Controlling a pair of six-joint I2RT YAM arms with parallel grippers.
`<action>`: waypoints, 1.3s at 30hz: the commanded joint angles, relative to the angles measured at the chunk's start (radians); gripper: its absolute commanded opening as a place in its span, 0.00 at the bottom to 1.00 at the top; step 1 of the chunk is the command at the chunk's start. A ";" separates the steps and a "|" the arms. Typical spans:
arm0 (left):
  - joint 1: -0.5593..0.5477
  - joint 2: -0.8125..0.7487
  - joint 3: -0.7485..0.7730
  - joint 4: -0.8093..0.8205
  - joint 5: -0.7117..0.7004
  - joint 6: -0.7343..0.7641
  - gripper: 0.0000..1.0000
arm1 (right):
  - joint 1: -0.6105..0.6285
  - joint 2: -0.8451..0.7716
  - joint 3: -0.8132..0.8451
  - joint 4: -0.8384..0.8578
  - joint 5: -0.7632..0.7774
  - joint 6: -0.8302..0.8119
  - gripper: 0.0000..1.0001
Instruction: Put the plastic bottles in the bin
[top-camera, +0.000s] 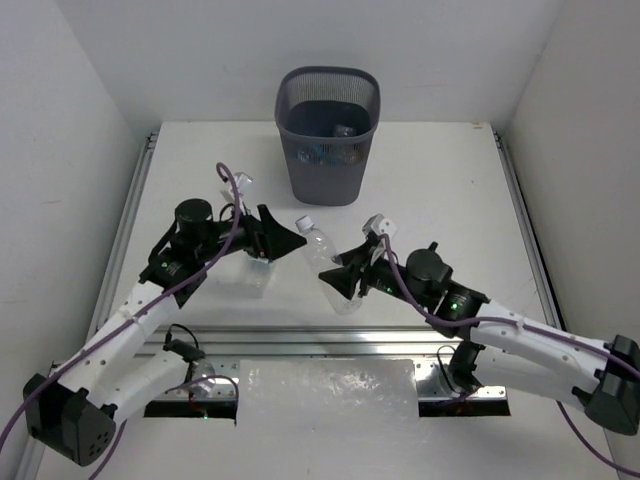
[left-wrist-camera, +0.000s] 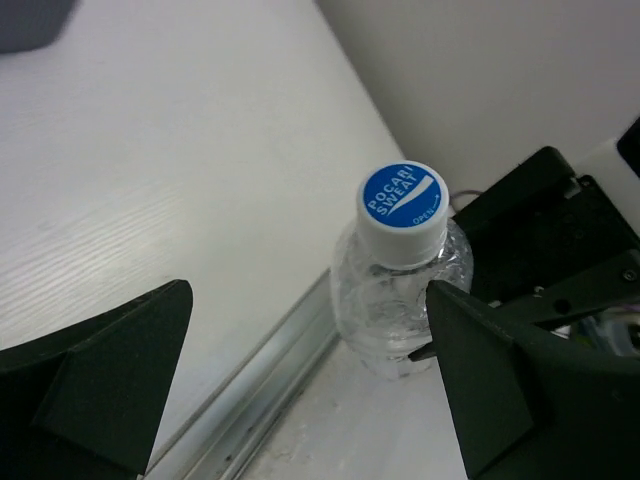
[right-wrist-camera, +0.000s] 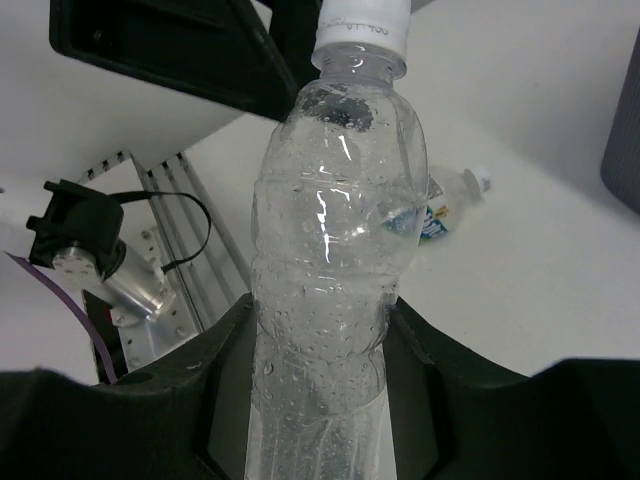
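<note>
Top external view: at the left centre of the frame the left gripper (top-camera: 280, 235) is hanging with its black fingers spread wide and grasping nothing. The left wrist view is showing a blue-topped white cap (left-wrist-camera: 402, 198) and the clear bottle's upper body at the gap between them.

At the frame's centre, right beside that gripper, a clear crinkly plastic bottle (top-camera: 320, 252) is lying at a slant over the white table (top-camera: 440, 170). Its long axis is running from the cap at upper left down to the base at lower right. Whether the base is touching the table I cannot tell.

Just right of centre, the right gripper (top-camera: 338, 280) is clenching this bottle around its lower body, and the right wrist view is showing both pads pressing into the crinkled wall.

The tall dark grey mesh bin (top-camera: 328, 165) is standing at upper centre, almost straight up-frame from the clenched jaws and well apart from them. A few clear bottles (top-camera: 340, 140) are lying inside it. The right arm is the one carrying, so the coming move is probably a reach up-frame. The cap end is pointing nearly at the left gripper, which looks like the thing to steer past.

In the right wrist view a small clear bottle with a blue label (right-wrist-camera: 450, 205) is lying on its side at right of centre
</note>
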 joint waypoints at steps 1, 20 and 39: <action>-0.081 0.029 0.019 0.226 0.108 -0.051 1.00 | 0.003 -0.057 -0.007 0.140 -0.187 -0.033 0.26; -0.190 0.286 0.652 -0.142 -0.526 0.091 0.00 | 0.004 -0.339 0.013 -0.181 0.311 -0.119 0.99; 0.044 1.097 1.656 -0.256 -0.603 0.202 1.00 | 0.003 -0.379 0.144 -0.488 0.354 -0.142 0.99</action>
